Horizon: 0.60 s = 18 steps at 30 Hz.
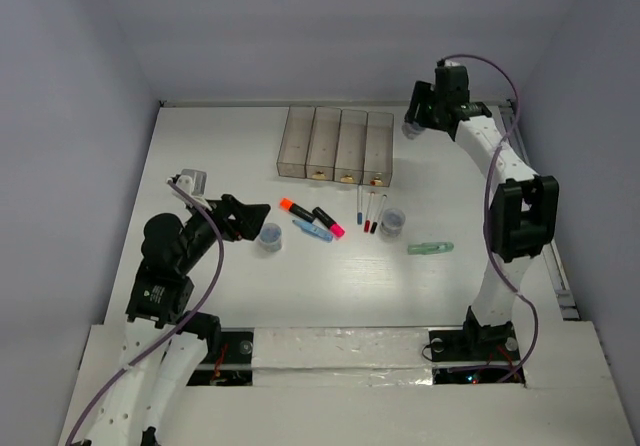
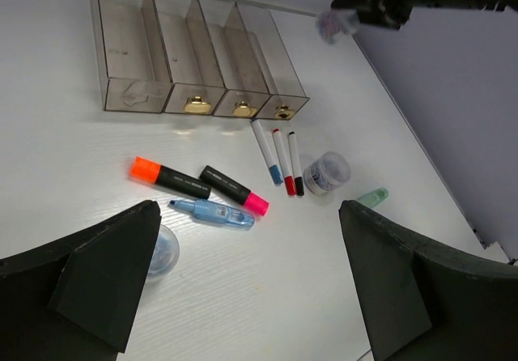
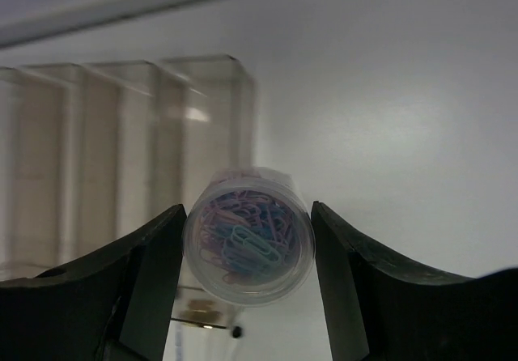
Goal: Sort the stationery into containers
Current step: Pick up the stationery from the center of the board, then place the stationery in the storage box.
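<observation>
My right gripper (image 3: 247, 239) is shut on a round clear pot (image 3: 248, 235) of coloured paper clips, held in the air just right of the row of four containers (image 1: 336, 146). My left gripper (image 2: 251, 280) hangs open and holds nothing, high over the table. A second pot (image 2: 162, 252) sits beside its left finger. Ahead of it lie an orange highlighter (image 2: 168, 177), a pink highlighter (image 2: 235, 189) and a light blue marker (image 2: 212, 213). Further right are thin white pens (image 2: 279, 160), a third pot (image 2: 327, 172) and a pale green marker (image 2: 372, 197).
The table is white, with grey walls at the back and on both sides. The containers (image 2: 186, 61) stand at the back centre with small tan tabs facing the arms. All four bins look empty in the left wrist view.
</observation>
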Each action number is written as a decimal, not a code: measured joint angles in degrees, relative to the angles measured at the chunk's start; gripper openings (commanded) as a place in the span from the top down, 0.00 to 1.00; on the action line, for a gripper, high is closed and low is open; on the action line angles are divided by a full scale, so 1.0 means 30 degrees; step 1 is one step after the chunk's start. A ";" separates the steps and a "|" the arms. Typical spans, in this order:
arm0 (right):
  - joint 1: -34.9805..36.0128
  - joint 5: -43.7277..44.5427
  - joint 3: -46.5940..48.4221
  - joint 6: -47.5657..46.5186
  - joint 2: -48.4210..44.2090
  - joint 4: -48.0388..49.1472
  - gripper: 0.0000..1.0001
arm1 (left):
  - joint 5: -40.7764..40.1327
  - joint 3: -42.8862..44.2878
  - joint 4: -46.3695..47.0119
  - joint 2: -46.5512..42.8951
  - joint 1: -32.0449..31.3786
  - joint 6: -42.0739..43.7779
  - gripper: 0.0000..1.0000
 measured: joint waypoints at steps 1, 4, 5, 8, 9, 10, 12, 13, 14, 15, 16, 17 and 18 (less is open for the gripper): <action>0.0306 -0.0131 0.0685 0.0000 0.0000 0.0168 0.60 | -0.0007 0.0000 -0.0007 0.0102 0.0000 0.0000 0.09; 0.1217 -0.0612 0.2798 0.0007 0.0284 0.0670 0.59 | -0.0073 0.0007 -0.0036 0.0532 -0.0007 0.0000 0.10; 0.1450 -0.0699 0.3432 0.0000 0.0554 0.0845 0.59 | -0.0095 0.0007 -0.0073 0.0663 -0.0007 0.0000 0.10; 0.1909 -0.0780 0.5508 -0.0146 0.1989 0.1122 0.59 | -0.0211 0.0000 -0.0153 0.0998 -0.0007 0.0000 0.14; 0.1982 -0.0787 0.6113 -0.0211 0.2586 0.1217 0.59 | -0.0219 0.0007 -0.0160 0.1071 -0.0007 0.0000 0.14; 0.2062 -0.0787 0.6725 -0.0284 0.3242 0.1180 0.59 | -0.0277 0.0007 -0.0189 0.1151 -0.0007 0.0000 0.16; 0.2120 -0.0801 0.7490 -0.0408 0.4481 0.1166 0.58 | -0.0364 0.0007 -0.0233 0.1275 0.0015 0.0000 0.18; 0.2186 -0.0794 0.7686 -0.0452 0.5071 0.1122 0.58 | -0.0408 0.0007 -0.0240 0.1355 0.0029 0.0000 0.18; 0.2200 -0.0794 0.7825 -0.0517 0.5588 0.1035 0.58 | -0.0474 0.0007 -0.0240 0.1450 0.0029 0.0000 0.19; 0.2208 -0.0794 0.7949 -0.0583 0.6011 0.0918 0.58 | -0.0546 0.0000 -0.0248 0.1545 0.0029 -0.0007 0.19; 0.2237 -0.0787 0.8000 -0.0678 0.6433 0.0772 0.58 | -0.0619 0.0007 -0.0270 0.1668 0.0029 -0.0007 0.19; 0.2244 -0.0780 0.8087 -0.0780 0.6805 0.0597 0.58 | -0.0699 0.0000 -0.0306 0.1792 0.0029 0.0000 0.19; 0.2259 -0.0787 0.8160 -0.0874 0.7096 0.0481 0.58 | -0.0765 0.0007 -0.0357 0.1916 0.0029 0.0000 0.19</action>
